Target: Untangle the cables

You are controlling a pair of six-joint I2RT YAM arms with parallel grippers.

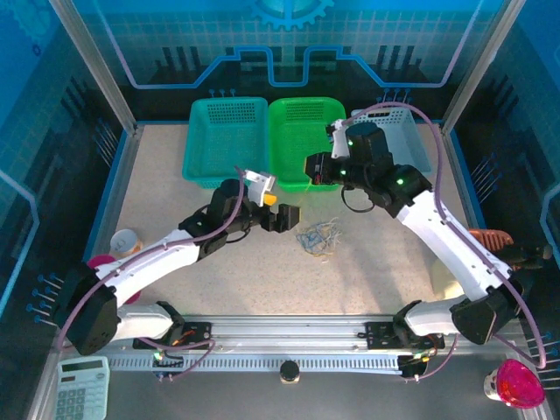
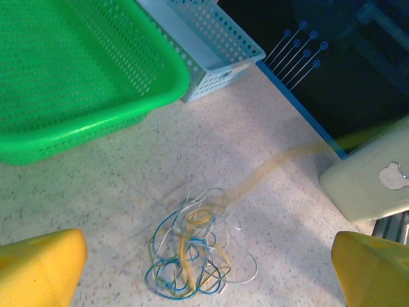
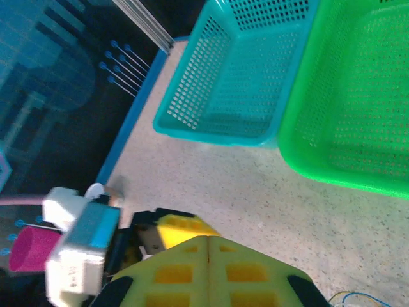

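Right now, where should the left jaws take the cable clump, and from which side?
Take the white loop sticking out at the right edge of the cables in the left wrist view, not the dense blue-yellow middle. Come straight down: everything but the yellowish strand held up by the right gripper lies flat on the table, and that loop looks like a lone strand clear of the knot.

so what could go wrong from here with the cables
The cables lie in one tight clump of overlapping white, blue and yellowish loops, so the open left gripper could pinch several strands and lift the whole knot. The right gripper is shut on one yellowish strand near the green basket, but nothing pins the clump; a pull may just drag it.
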